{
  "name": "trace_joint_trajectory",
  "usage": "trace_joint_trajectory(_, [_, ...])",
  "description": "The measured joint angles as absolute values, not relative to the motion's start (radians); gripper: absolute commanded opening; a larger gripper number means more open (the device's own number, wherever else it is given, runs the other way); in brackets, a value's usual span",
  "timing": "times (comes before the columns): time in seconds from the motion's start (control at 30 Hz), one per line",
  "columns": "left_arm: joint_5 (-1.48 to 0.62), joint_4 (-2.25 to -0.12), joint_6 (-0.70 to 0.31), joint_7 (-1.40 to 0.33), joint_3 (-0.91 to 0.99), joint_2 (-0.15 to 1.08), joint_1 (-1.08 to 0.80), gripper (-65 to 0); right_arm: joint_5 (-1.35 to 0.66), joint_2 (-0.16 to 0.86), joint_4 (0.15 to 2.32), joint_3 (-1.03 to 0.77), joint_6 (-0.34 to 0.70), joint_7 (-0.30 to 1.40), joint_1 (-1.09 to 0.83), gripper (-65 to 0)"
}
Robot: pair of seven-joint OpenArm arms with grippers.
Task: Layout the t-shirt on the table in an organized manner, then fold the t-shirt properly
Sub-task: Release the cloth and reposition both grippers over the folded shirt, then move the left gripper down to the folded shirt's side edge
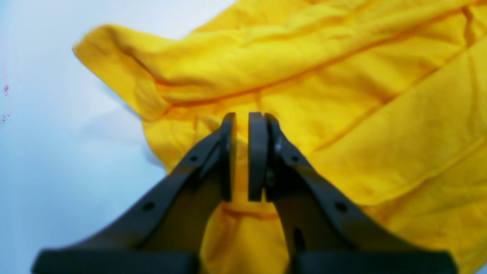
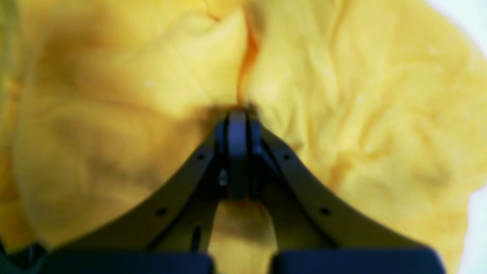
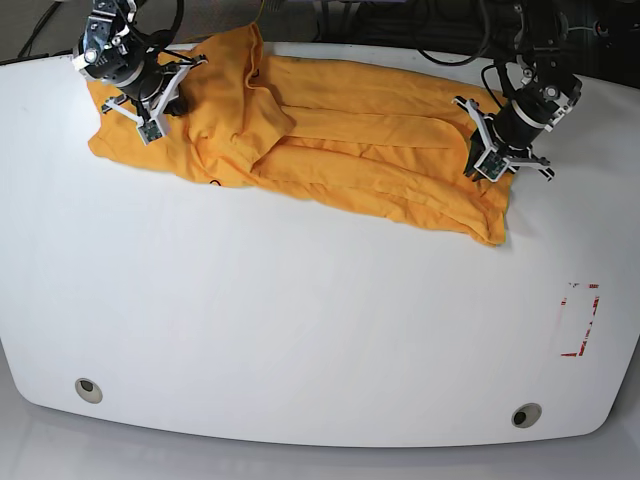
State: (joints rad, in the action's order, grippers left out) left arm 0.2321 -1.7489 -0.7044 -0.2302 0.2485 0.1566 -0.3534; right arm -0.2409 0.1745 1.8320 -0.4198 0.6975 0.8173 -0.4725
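T-shirt: the orange-yellow t-shirt (image 3: 330,150) is seen lying bunched and creased along the far side of the table (image 3: 300,320), stretched between the two arms; no neck label can be made out.
Left gripper: the left gripper (image 1: 242,156) is seen at the t-shirt's end on the right of the base view (image 3: 492,160); a narrow strip of yellow cloth is pinched between its fingers (image 1: 258,156), which are drawn nearly together on it.
Right gripper: the right gripper (image 2: 237,152) is placed at the opposite end (image 3: 143,95); its fingers are pressed tightly together, with the cloth gathered to a crease at their tips. A thin layer seems to be caught there, though this is left uncertain by the blur.
Hidden: the hem beneath both grippers is covered by the finger bodies; the sleeves cannot be told apart among the folds.
Cut off: the upper arms are cropped by the top edge of the base view.
Hard to make out: the right wrist view is heavily blurred, so fabric detail is lost.
Other marks: a red tape outline (image 3: 580,320) is seen near the table's right edge, and two grey grommets (image 3: 88,389) are set near the front edge.
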Motion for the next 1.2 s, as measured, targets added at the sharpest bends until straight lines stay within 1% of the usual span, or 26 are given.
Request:
trace_joint_trajectory(0.2, [0.232, -1.749, -0.704, -0.231, 0.248, 0.156, -0.352, -61.6, -0.274, 0.187, 1.712, -0.427, 0.708, 0.704, -0.419, -64.1])
trace_joint_trajectory(0.4, [0.233, -1.748, -0.705, -0.231, 0.248, 0.159, -0.345, -61.5, -0.294, 0.227, 1.609, -0.424, 0.723, 0.658, -0.340, -64.1])
trace_joint_trajectory(0.57, [0.232, -1.745, -0.705, -0.247, 0.247, 0.159, -0.299, -61.5, -0.303, 0.252, 1.534, -0.424, 0.732, 0.630, -0.281, -64.1])
trace_joint_trajectory(0.77, [0.228, -1.745, -0.706, -0.361, 0.248, 0.159, -0.239, -61.2, -0.300, 0.266, 1.488, -0.425, 0.730, 0.628, -0.231, -64.1])
trace_joint_trajectory(0.83, [0.228, -1.745, -0.708, -0.403, 0.248, 0.159, -0.215, -59.7, -0.299, 0.266, 1.487, -0.424, 0.723, 0.628, -0.228, -64.1])
trace_joint_trajectory(0.87, [0.228, -1.744, -0.708, -0.420, 0.248, 0.158, -0.197, -58.4, -0.300, 0.266, 1.486, -0.424, 0.723, 0.627, -0.228, -64.1])
trace_joint_trajectory(0.97, [0.227, -1.744, -0.705, -0.477, 0.249, 0.159, -0.145, -49.4, -0.300, 0.266, 1.486, -0.424, 0.722, 0.625, -0.228, -64.1])
trace_joint_trajectory(1.0, [0.223, -1.744, -0.704, -0.492, 0.253, 0.158, -0.130, -43.7, -0.300, 0.266, 1.485, -0.424, 0.723, 0.625, -0.228, -64.1])
trace_joint_trajectory(1.03, [0.215, -1.745, -0.705, -0.514, 0.264, 0.155, -0.109, -40.7, -0.300, 0.266, 1.485, -0.424, 0.723, 0.624, -0.228, -64.1])
trace_joint_trajectory(1.1, [0.187, -1.746, -0.705, -0.537, 0.294, 0.149, -0.082, -28.4, -0.300, 0.266, 1.484, -0.423, 0.723, 0.623, -0.228, -64.1])
trace_joint_trajectory(1.2, [0.125, -1.747, -0.705, -0.583, 0.356, 0.132, -0.049, -16.6, -0.300, 0.265, 1.484, -0.421, 0.723, 0.621, -0.229, -64.1])
